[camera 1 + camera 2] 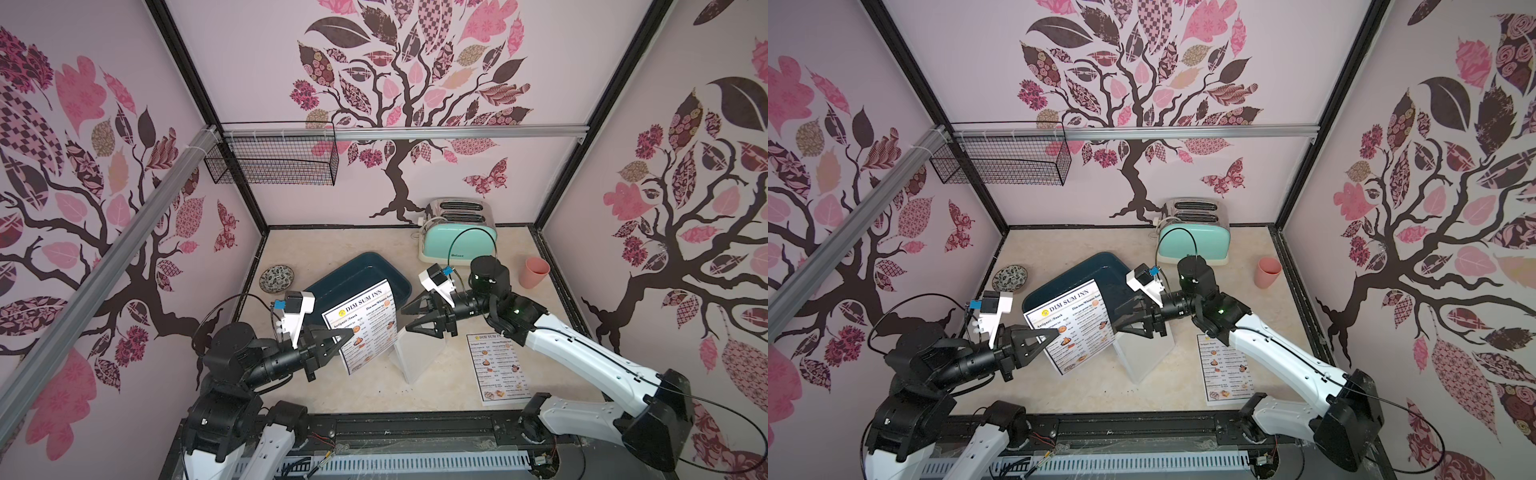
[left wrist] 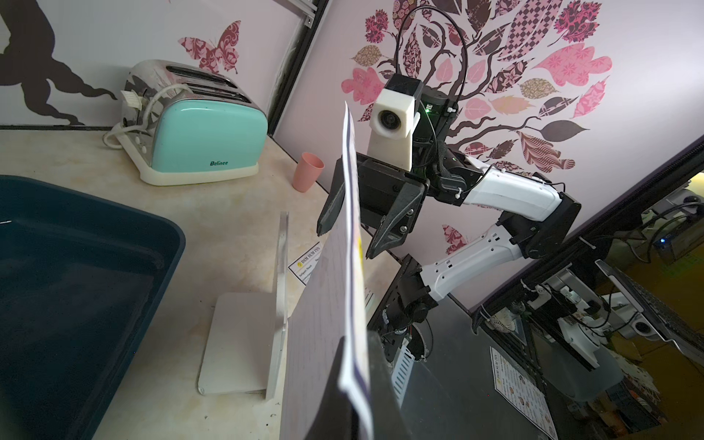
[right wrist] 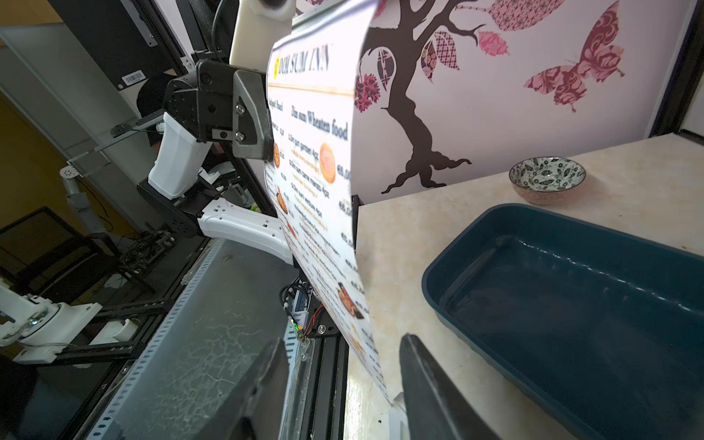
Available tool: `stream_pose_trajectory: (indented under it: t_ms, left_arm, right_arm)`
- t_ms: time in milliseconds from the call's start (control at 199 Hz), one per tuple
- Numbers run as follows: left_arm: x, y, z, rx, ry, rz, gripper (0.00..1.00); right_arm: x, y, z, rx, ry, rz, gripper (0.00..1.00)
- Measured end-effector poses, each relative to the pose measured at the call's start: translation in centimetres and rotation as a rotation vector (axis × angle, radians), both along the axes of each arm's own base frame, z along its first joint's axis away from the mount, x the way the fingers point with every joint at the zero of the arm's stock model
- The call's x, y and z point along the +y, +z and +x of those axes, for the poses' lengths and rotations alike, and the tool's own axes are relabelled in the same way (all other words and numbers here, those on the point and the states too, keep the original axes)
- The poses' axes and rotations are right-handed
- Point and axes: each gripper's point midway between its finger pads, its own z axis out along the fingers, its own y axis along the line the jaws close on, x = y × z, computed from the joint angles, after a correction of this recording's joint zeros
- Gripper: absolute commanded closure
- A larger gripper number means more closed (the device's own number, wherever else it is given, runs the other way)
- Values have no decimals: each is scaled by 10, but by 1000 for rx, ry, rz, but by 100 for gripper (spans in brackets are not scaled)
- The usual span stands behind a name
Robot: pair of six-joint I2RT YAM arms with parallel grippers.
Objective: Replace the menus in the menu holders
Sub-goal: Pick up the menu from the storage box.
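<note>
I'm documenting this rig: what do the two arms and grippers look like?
The left arm and right arm pair white shell links with black joints. The left gripper and right gripper are black, with tapered, triangular jaws. Each carries a white camera housing with a blue plug and a thin black looping cable.

Lighting: diffuse, even, moderately bright; shadows on the tabletop are faint and soft-edged. Both top views stretch toward the edges, and the frame posts splay outward. Right wrist view: held menu soft, its lower print smeared. Left wrist view: the sheet's near edge is fully defocused. Pale glare marks the toaster chrome and the tray floor
</note>
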Motion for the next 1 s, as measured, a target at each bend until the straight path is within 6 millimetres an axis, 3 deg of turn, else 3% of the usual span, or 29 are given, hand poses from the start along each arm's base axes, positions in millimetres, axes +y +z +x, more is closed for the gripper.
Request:
stream_pose_trajectory:
  t_ms: [371,567,737,998]
  left_arm:
    - [1,-3,2,1,13,12,100]
    - [2,-4,2,-5,15,21,100]
    - [3,-5,0,-4,16,34,100]
    - [5,-3,-3,-29,22,58,100]
  right_arm:
    - [18,-21,-6,17,75,-28,67]
    - [24,-18,-9,5,105,-15,77]
    - [27,-11,-7,-18,116,6,79]
    - [30,-17,-5,-14,124,1,90]
